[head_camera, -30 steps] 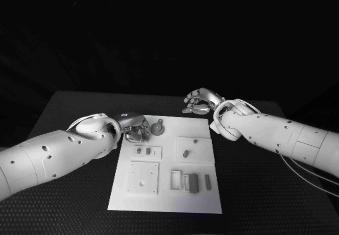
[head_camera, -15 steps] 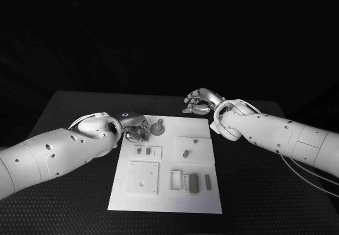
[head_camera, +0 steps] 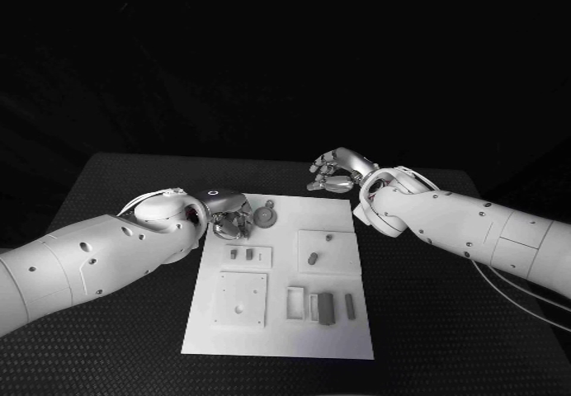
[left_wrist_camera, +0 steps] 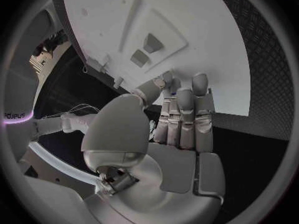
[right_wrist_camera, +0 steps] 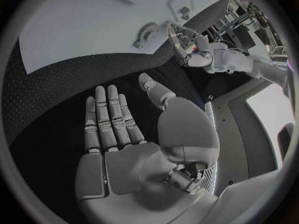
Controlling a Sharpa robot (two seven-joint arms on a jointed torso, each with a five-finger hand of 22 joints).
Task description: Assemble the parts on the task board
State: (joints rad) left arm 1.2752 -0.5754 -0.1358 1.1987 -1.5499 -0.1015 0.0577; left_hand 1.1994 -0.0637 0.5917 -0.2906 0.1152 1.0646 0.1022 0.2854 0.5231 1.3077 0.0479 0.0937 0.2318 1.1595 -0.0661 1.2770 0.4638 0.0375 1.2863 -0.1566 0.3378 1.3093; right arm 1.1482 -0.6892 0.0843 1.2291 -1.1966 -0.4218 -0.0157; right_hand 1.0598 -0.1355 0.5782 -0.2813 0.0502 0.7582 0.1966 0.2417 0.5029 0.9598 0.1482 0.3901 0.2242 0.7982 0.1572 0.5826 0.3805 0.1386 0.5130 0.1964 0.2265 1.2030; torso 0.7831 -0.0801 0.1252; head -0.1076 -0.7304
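Observation:
The white task board [head_camera: 280, 330] lies in the middle of the black table. A round grey part [head_camera: 266, 217] sits near its far left corner. My left hand [head_camera: 234, 217] hovers just left of that part with nothing in it; the right wrist view shows a small gap between the round part [right_wrist_camera: 148, 33] and the left hand [right_wrist_camera: 186, 47]. In the left wrist view the left hand [left_wrist_camera: 181, 119] has its fingers curled over the board's edge [left_wrist_camera: 206, 59]. My right hand [head_camera: 337, 172] is past the board's far edge, and its palm [right_wrist_camera: 124, 134] is spread and bare.
On the board are a small block with two short pieces [head_camera: 243, 255], a square plate with two small parts [head_camera: 319, 252], a flat square plate [head_camera: 242, 299] and several upright bars [head_camera: 321, 306]. Black ribbed table [head_camera: 452, 330] surrounds the board.
My left hand has stayed beside the round part. The right arm and the parts on the board have not moved.

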